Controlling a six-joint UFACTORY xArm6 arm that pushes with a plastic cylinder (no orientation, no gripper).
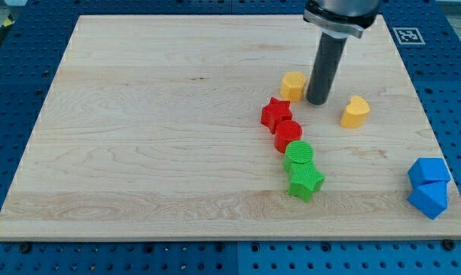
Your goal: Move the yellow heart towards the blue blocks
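The yellow heart (355, 111) lies on the wooden board at the view's right. Two blue blocks sit at the lower right edge, one (429, 170) above the other (429, 199), touching. My tip (318, 101) rests on the board just left of the yellow heart, a small gap apart, and just right of a yellow hexagon-like block (293, 85). The blue blocks are well below and to the right of the heart.
A red star (275, 114) and a red round block (288, 135) touch in the middle right. Below them a green round block (298, 154) and a green star (305, 182) form a chain. The board's right edge (444, 137) is near.
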